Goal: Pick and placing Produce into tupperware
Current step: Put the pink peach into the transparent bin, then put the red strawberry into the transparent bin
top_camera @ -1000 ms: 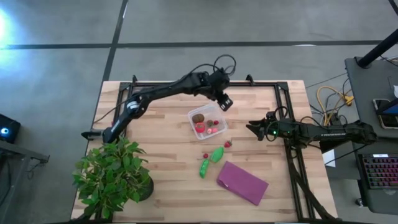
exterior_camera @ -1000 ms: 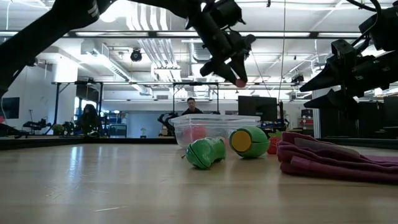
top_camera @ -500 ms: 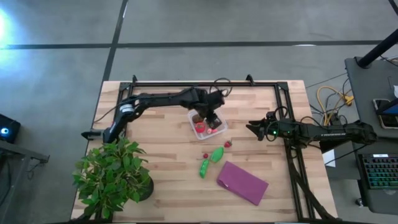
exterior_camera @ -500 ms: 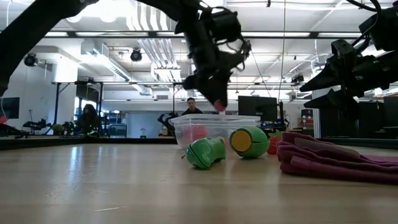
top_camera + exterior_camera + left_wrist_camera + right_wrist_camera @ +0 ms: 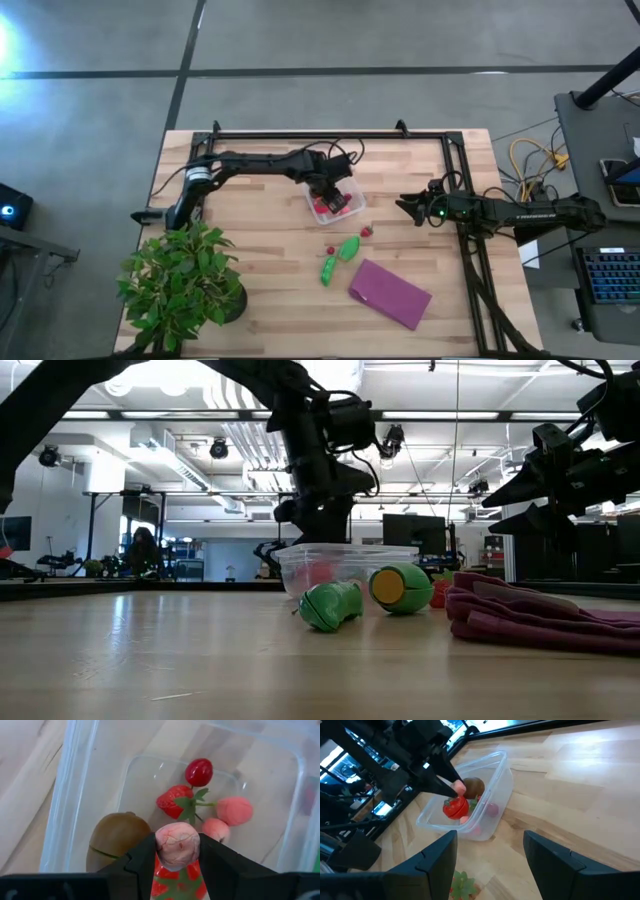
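Observation:
The clear tupperware (image 5: 350,207) (image 5: 75,795) sits mid-table. It holds a brown ball (image 5: 117,837), a strawberry (image 5: 172,804), a small red ball (image 5: 199,771) and pink pieces (image 5: 234,810). My left gripper (image 5: 330,189) (image 5: 176,843) hangs over the box, shut on a pink round piece (image 5: 177,839). Two green pods (image 5: 348,248) (image 5: 328,270) and two tiny red pieces (image 5: 366,232) (image 5: 330,249) lie on the wood nearer the table's near edge. My right gripper (image 5: 403,207) (image 5: 490,835) waits open, right of the box and above the table. My left gripper pinches the pink round piece (image 5: 177,851) between its two fingers (image 5: 147,857), one on each side. The fingers come from above, pointing down into the box's open top. The piece is lifted clear, above the brown ball and a red fruit (image 5: 172,882).
A purple cloth (image 5: 390,293) lies near the right near corner, bunched beside the pods in the low view (image 5: 540,615). A leafy potted plant (image 5: 180,285) stands at the left near corner. A dark frame (image 5: 320,134) runs along the far edge. Bare wood lies left of the box.
My left gripper has come down from high beyond the box's far right corner, moving toward the near and left edges, until it hangs over the tupperware's opening. It has kept the pink piece pinched throughout.

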Controlling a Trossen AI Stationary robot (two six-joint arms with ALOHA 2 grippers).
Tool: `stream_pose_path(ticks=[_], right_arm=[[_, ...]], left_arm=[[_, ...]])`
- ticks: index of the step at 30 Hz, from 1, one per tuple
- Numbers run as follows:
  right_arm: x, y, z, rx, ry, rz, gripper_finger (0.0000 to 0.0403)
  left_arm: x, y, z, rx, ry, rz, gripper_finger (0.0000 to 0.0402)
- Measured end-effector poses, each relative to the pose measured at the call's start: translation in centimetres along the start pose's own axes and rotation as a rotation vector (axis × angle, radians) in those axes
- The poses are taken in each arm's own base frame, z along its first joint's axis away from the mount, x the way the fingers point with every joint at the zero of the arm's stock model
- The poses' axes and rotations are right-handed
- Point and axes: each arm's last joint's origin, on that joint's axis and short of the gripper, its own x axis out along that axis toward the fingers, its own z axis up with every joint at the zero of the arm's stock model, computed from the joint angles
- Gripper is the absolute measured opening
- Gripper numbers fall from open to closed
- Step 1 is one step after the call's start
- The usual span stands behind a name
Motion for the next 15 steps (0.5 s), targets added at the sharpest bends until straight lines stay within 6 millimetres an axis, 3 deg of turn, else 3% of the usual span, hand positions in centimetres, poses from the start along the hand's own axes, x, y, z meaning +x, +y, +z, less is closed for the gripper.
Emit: stream_pose_path(ticks=[6,15], right_arm=[[0.00,0.00,0.00,0.000,0.000,0.000,0.0219],[0.00,0.00,0.00,0.000,0.000,0.000,0.0219]], left_arm=[[0.32,0.13,-0.18,-0.001,-0.004,0.020,0.0147],[0.14,-0.38,-0.22,0.009,-0.015,0.025,0.0240]])
